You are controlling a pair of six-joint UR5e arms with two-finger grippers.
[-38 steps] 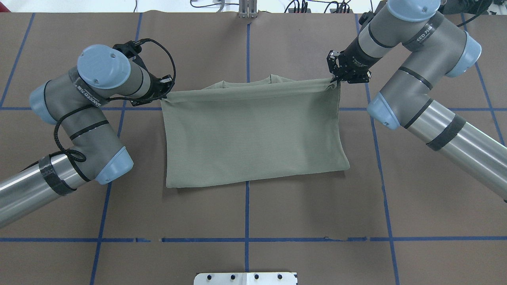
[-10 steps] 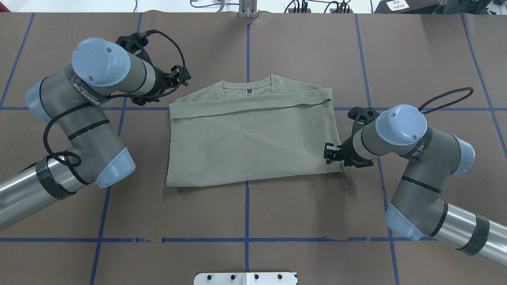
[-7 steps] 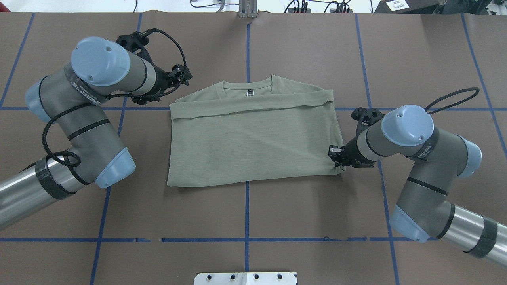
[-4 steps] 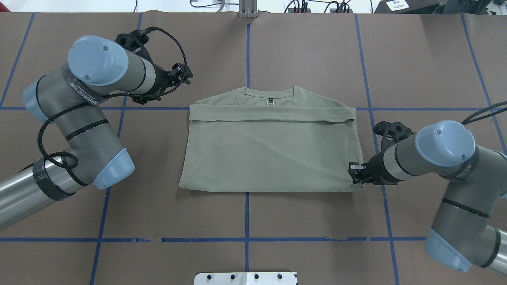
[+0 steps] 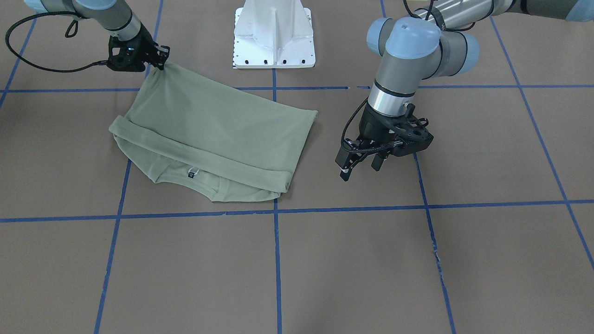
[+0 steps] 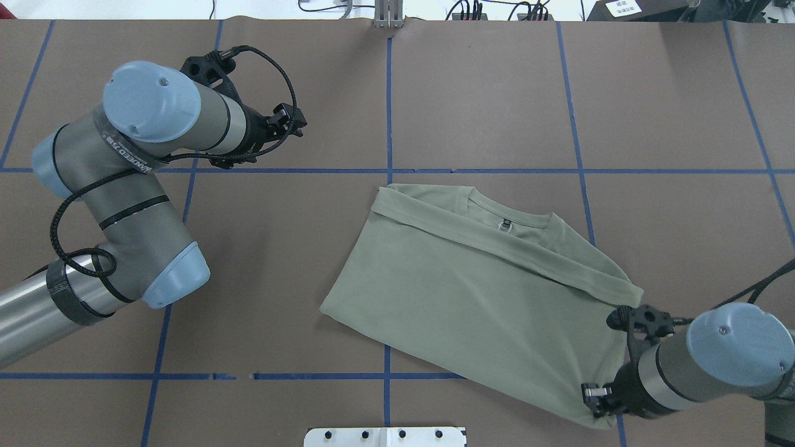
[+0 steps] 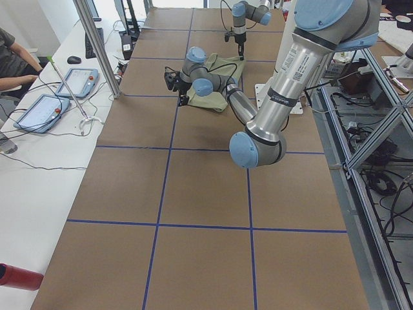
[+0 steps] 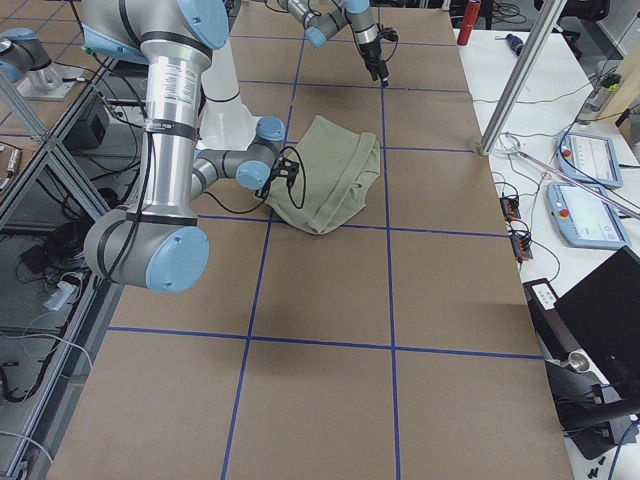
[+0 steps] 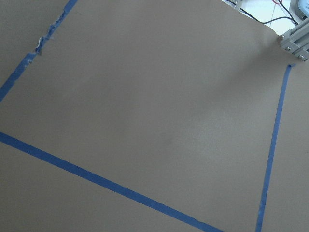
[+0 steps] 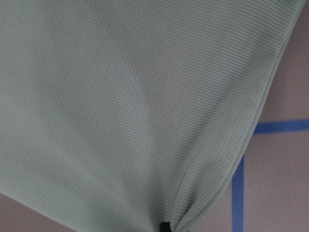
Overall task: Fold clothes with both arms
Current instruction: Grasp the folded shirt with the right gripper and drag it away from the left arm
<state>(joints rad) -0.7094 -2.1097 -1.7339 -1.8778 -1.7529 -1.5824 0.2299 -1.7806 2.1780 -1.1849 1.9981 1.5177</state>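
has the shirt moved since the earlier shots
Yes. The shirt slid toward the view's lower right and rotated: its collar, once above the horizontal blue tape line, now lies below it, dragged by the right gripper.

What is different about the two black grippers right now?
The left black two-finger gripper is open and holds nothing; the right black two-finger gripper is shut on a corner of the pale sage-green knit shirt. The left gripper is over the brown table, apart from the shirt; the right gripper touches it. Both are black and have two fingers.
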